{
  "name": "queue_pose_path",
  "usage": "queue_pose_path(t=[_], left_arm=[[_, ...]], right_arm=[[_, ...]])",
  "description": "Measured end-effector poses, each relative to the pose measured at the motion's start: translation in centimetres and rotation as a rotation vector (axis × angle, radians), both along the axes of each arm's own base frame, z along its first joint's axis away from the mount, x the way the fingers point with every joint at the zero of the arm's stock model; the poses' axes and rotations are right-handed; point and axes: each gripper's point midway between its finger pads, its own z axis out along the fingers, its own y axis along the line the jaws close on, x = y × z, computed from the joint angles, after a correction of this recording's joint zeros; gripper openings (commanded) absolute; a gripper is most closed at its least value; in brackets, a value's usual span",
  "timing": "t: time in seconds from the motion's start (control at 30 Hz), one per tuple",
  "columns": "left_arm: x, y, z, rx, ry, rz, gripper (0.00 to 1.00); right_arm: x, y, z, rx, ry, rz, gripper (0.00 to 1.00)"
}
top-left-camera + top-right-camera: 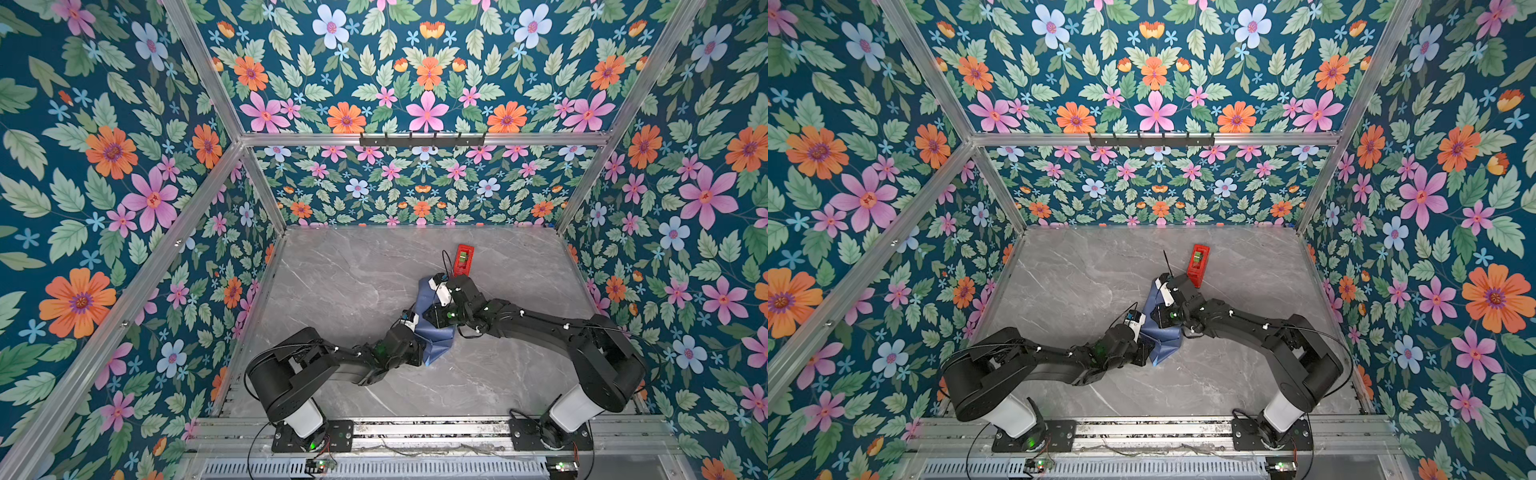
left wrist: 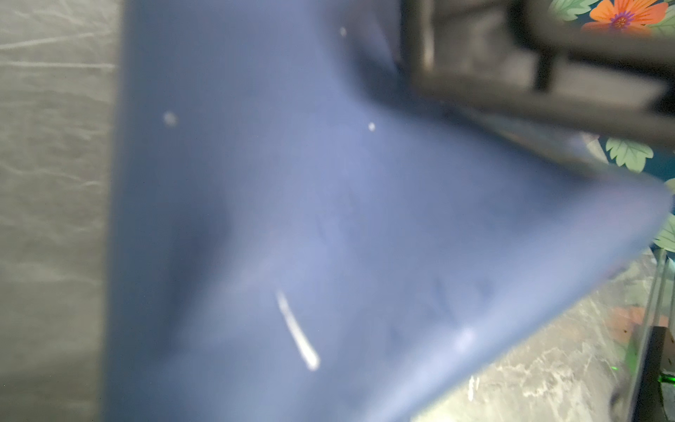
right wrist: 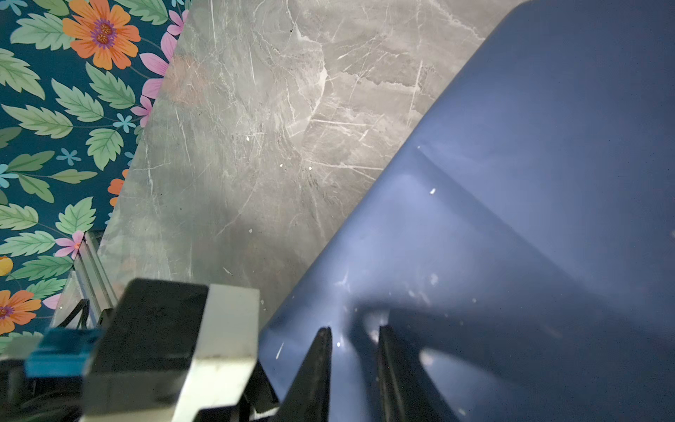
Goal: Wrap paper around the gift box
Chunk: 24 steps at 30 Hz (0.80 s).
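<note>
A: Layout, big to small?

B: Grey marble table (image 1: 353, 270), mostly bare. Mid-table is the paper (image 1: 436, 343), bunched into a lumpy bundle with the dark slate face out in both top views. No view shows the gift box. My guess is it's inside the bundle, but I can't confirm. The red tape dispenser (image 1: 464, 259) lies just beyond the bundle, close to the right wrist.

A: Grippers?

B: Right gripper (image 3: 354, 329): jaws narrow, fingers apart over the paper, no fold pinched between them yet. Left gripper (image 1: 417, 348) is at the bundle's near-left edge. Its wrist view is just blurred blue paper with no fingers in it, so I can't tell its state.

A: Failure modes?

B: Biggest: both arms are crowded over one small bundle, and any opposing pull could tear the thin paper once pinched.
Next: I see no tape on the folds, so a release likely lets them spring open.
The box is hidden, so it may be off-centre or slide out an open end unnoticed.
Smaller: the wrists sit close together, so reorienting risks a collision. The right wrist could also knock the dispenser.
</note>
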Motion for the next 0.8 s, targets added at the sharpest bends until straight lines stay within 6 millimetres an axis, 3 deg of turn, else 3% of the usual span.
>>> queue_pose_path(t=[0.23, 0.4, 0.8], left_arm=[[-0.7, 1.1, 1.1, -0.02, -0.022, 0.007, 0.29], [-1.0, 1.6, 0.8, -0.01, -0.02, 0.01, 0.23], [-2.8, 0.2, -0.2, 0.015, -0.015, -0.068, 0.15]], right_arm=[[0.0, 0.0, 0.0, 0.0, 0.0, -0.001, 0.25], [0.0, 0.0, 0.0, 0.0, 0.001, -0.001, 0.25], [0.0, -0.1, 0.0, 0.0, -0.002, -0.002, 0.24]])
